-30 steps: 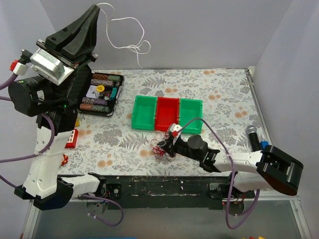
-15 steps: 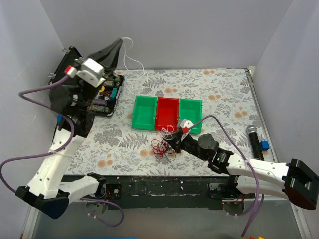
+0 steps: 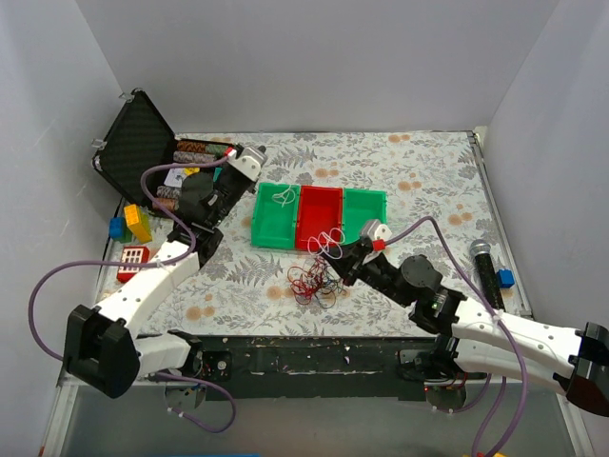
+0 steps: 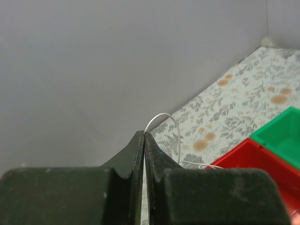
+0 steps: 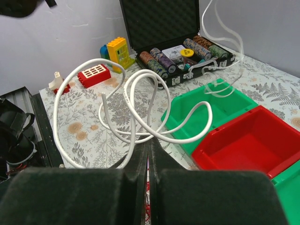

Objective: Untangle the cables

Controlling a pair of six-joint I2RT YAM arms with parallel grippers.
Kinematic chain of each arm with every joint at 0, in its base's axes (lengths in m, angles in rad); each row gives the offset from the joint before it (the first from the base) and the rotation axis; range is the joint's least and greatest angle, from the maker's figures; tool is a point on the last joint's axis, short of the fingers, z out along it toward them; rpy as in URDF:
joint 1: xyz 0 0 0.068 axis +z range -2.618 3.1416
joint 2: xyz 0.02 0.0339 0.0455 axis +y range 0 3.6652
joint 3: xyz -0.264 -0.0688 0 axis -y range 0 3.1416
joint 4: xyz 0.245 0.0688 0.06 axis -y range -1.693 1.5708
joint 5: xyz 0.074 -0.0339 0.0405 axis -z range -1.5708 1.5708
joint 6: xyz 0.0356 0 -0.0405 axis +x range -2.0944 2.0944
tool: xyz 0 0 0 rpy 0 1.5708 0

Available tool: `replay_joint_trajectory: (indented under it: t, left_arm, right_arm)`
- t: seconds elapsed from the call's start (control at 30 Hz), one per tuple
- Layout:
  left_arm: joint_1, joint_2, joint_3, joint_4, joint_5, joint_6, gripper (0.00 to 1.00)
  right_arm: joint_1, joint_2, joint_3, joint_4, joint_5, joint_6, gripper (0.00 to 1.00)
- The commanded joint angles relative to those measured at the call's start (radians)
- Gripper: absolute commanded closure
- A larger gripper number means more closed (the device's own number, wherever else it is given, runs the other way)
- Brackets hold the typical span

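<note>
our right gripper (image 5: 147,146) is pinched shut on a looping white cable (image 5: 55,112) just in front of the red bin (image 3: 320,217). the red tangle of cables (image 3: 309,281) lies a little further in front of that bin. our left gripper (image 4: 144,137), behind and left of the red bin, is closed on a thin pale wire (image 4: 161,115).

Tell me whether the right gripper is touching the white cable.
Touching. The right wrist view shows the white cable looping down into the right gripper, whose jaws are shut on it with no gap visible.
</note>
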Motion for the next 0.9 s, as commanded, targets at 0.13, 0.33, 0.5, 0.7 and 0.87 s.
replay_joint_trajectory:
  t: [0.13, 0.33, 0.5, 0.7, 0.87]
  left_arm:
    - [-0.002, 0.113, -0.137, 0.183, -0.050, 0.138, 1.00]
    - [-0.002, 0.202, -0.155, 0.173, -0.043, 0.141, 1.00]
    - [-0.002, 0.245, -0.154, 0.149, -0.033, 0.159, 0.84]
    - [-0.002, 0.219, -0.076, -0.005, 0.015, 0.143, 0.28]
    - [0.001, 0.075, 0.004, -0.221, 0.218, 0.049, 0.02]
  right_arm:
    - [0.005, -0.061, 0.066, -0.018, 0.032, -0.022, 0.99]
    - [0.006, -0.054, 0.106, -0.027, 0.021, -0.025, 0.99]
    - [0.005, -0.038, 0.120, -0.012, 0.009, -0.027, 0.99]
    - [0.006, -0.015, 0.129, -0.011, 0.015, -0.030, 0.99]
    - [0.003, 0.028, 0.149, -0.030, 0.027, -0.025, 0.99]
